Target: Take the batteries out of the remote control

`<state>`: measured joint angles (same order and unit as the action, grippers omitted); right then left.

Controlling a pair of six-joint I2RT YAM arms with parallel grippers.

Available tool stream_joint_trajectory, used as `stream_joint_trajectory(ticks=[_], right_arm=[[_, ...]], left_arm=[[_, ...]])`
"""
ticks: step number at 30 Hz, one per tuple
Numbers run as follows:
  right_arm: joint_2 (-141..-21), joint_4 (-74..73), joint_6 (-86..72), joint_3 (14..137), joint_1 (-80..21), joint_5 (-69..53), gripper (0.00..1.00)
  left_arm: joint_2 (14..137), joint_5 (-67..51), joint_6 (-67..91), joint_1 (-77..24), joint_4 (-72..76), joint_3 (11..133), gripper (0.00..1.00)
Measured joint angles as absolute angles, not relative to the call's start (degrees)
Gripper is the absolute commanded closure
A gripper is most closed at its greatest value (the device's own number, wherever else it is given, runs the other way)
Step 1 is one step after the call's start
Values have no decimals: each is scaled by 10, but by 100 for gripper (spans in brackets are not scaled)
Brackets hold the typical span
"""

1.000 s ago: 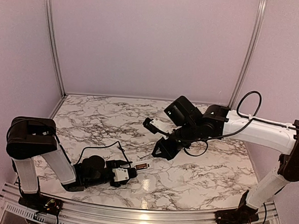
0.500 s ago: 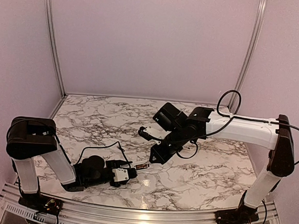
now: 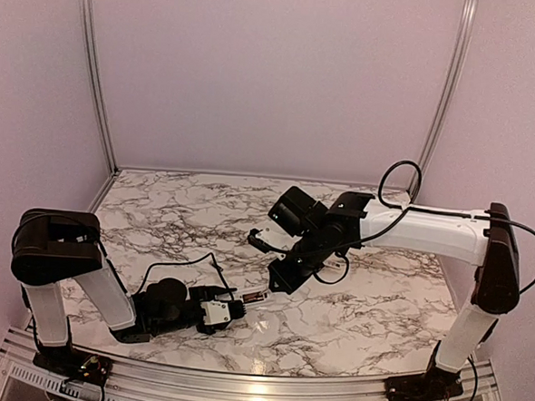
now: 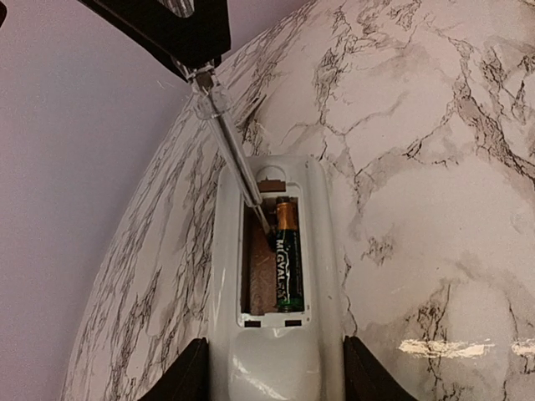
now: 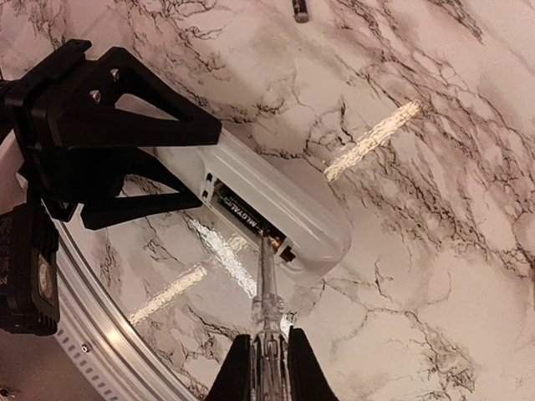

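Observation:
My left gripper [image 4: 276, 378] is shut on the white remote control [image 4: 322, 251], which lies flat on the marble table with its open recess facing up. One battery [image 4: 287, 259], black and green with a copper tip, sits in the right slot. The slot beside it shows bare reddish-brown. My right gripper [image 5: 268, 369] is shut on a clear-handled screwdriver [image 5: 266, 301], whose metal tip reaches into the recess beside the battery's [image 5: 238, 213] copper end. A second battery [image 5: 299, 10] lies loose on the table beyond the remote control [image 5: 284, 200].
The table's metal front rail [image 5: 109, 351] runs in front of the remote. A black cable [image 3: 186, 264] loops over the marble by the left arm. Purple walls enclose the table at the back and sides.
My right arm has moved down towards the remote, bringing the screwdriver tip into the recess. The left gripper and the remote have stayed put.

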<state>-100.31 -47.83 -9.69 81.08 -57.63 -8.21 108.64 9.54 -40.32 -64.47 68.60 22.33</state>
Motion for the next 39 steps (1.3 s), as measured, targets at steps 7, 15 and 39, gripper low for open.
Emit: stream_joint_trajectory(ticks=[7, 15, 39], right_arm=[[-1017, -486, -99, 829, -576, -70, 100], [-1041, -502, -99, 858, -576, -79, 100], [-1116, -615, -98, 978, -547, -125, 100]], left_arm=[[1086, 105, -406, -645, 687, 223, 100], [1086, 122, -421, -645, 687, 221, 100], [1092, 192, -487, -679, 719, 201, 100]])
